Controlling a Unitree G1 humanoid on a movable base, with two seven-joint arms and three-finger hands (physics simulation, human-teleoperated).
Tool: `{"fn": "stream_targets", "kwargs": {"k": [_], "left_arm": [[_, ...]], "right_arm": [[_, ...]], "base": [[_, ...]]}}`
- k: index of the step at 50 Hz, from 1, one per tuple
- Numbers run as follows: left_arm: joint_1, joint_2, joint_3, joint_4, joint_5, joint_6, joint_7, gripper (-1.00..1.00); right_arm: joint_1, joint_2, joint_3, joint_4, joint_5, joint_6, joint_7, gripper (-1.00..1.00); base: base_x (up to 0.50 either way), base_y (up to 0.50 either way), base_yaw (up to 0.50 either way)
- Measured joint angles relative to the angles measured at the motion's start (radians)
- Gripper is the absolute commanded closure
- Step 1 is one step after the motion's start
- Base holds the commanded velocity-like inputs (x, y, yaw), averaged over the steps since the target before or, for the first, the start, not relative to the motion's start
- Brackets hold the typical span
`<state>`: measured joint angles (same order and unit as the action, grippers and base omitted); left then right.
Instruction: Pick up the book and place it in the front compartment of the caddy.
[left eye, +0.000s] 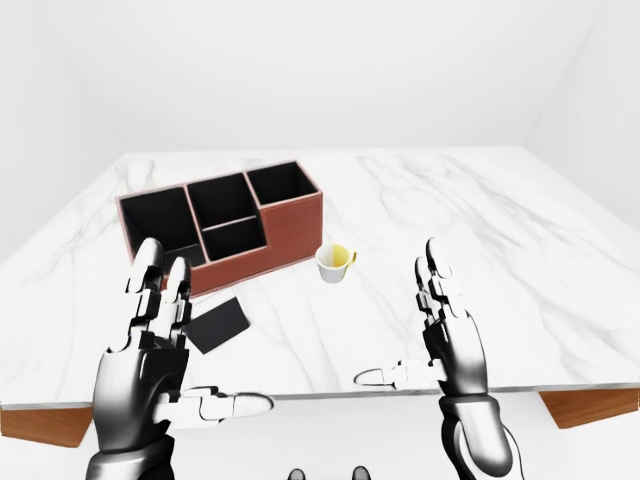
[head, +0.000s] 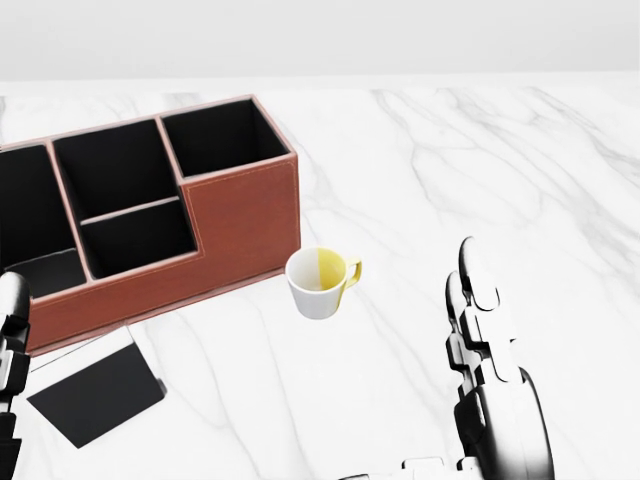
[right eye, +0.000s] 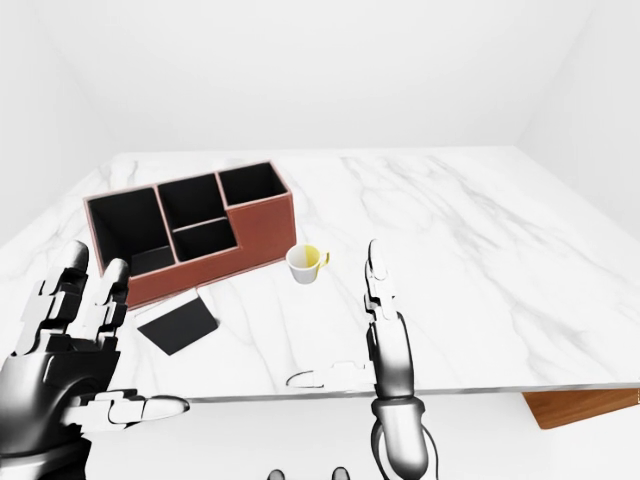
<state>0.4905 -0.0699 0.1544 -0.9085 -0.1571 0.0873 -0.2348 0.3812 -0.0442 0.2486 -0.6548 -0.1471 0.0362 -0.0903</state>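
Book (right eye: 178, 326) stands upright just beside the caddy (left eye: 222, 228), below it in the view. Left hand (left eye: 150, 345) and right hand (left eye: 448, 335) are spread wide, holding nothing, ready to reach.

Three items on one marble surface (left eye: 480, 230)
One black book (right eye: 179, 325), one brown caddy (left eye: 290, 230) with four compartments, one white-and-yellow cup (head: 320, 283); two robot hands, left hand (left eye: 150, 350) and right hand (left eye: 450, 340).

Left hand (left eye: 150, 350) and right hand (left eye: 448, 335) raised, fingers spread, holding nothing.
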Motion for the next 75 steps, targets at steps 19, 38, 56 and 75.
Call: {"fn": "stream_targets", "kwargs": {"k": [19,38,56,75], "left_arm": [[-0.005,0.001,0.003,0.004,0.002,0.000,0.002,-1.00],[-0.005,0.000,0.007,0.000,0.007,0.000,0.002,-1.00],[0.009,0.001,0.009,0.024,0.085,-0.021,0.005,-1.00],[0.047,0.007,0.021,0.189,0.380,-0.175,0.040,-1.00]], "right_arm": [[0.000,0.000,0.001,0.000,-0.003,0.001,-0.001,-1.00],[0.000,0.000,-0.002,-0.001,-0.003,0.000,0.001,-1.00],[0.001,0.002,-0.011,-0.001,0.013,-0.001,0.009,-1.00],[0.001,0.003,-0.013,-0.001,0.023,0.004,0.012,-1.00]], "base": [[0.50,-0.01,0.00],[0.50,0.00,0.00],[0.19,0.00,0.00],[0.00,0.00,0.00]]}}
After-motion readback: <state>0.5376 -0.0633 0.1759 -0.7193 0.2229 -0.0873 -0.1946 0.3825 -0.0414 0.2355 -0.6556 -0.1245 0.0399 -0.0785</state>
